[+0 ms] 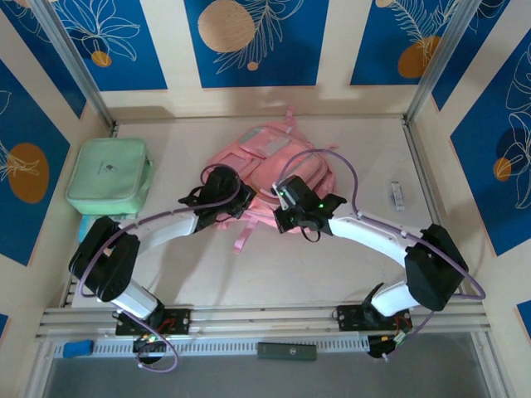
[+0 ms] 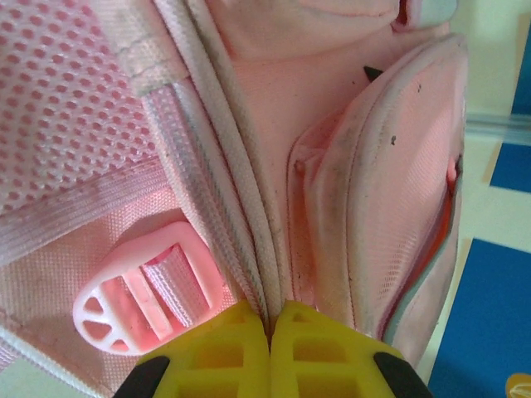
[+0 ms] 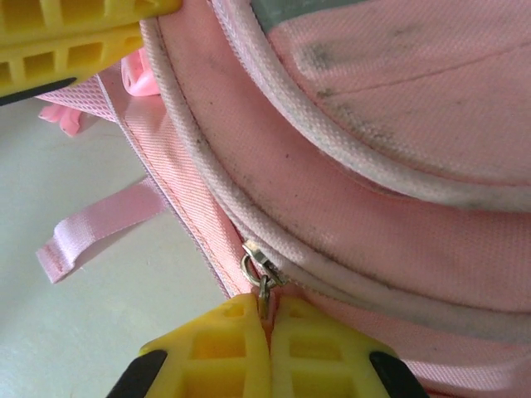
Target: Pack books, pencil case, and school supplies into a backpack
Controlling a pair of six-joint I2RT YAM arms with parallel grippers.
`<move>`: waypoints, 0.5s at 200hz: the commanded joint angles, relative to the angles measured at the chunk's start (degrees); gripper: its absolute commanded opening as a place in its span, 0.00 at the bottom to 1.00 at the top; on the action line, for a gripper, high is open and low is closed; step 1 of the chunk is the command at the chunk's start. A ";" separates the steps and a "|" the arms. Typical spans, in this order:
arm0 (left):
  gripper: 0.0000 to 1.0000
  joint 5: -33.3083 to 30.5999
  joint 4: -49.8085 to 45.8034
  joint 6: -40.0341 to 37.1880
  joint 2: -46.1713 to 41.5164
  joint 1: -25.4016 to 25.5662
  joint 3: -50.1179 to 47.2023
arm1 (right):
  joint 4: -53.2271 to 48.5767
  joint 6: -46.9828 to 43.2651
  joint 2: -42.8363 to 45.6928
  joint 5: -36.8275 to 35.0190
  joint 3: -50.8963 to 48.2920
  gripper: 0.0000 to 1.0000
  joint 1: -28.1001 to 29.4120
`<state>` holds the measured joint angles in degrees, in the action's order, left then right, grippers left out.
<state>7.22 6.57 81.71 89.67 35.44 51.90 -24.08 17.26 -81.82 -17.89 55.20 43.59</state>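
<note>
The pink backpack (image 1: 278,153) lies in the middle of the table, its near edge between my two grippers. My left gripper (image 1: 242,201) is shut, its yellow fingers (image 2: 224,352) pinching the white piping (image 2: 249,224) of the backpack (image 2: 390,182) beside a pink buckle (image 2: 145,294). My right gripper (image 1: 280,199) is shut on the metal zipper pull (image 3: 264,280) at the backpack's (image 3: 398,108) seam, with the slider just above its fingertips (image 3: 228,340). The left gripper's fingers (image 3: 75,33) show at the top left of the right wrist view. The books are out of view.
A mint green square bag (image 1: 109,176) sits at the left. A pale blue thing (image 1: 85,225) peeks out below it; I cannot tell whether it is the pencil case. A small white object (image 1: 399,196) lies at the right. A loose pink strap (image 3: 91,232) trails onto the table.
</note>
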 commanded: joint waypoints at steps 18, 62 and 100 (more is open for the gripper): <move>0.00 1.48 -0.68 -7.16 5.92 -4.49 7.91 | -8.92 4.18 2.78 4.89 0.02 0.00 1.22; 0.00 4.46 0.95 -6.92 10.22 -2.70 11.91 | -7.47 11.73 -5.42 2.91 7.90 0.07 4.60; 0.00 4.47 1.84 -6.94 9.92 -2.70 10.38 | -7.33 14.03 -6.95 0.98 9.30 0.22 1.20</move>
<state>13.65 3.60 75.92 99.22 33.69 60.88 -29.61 28.49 -89.32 -18.85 62.19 45.67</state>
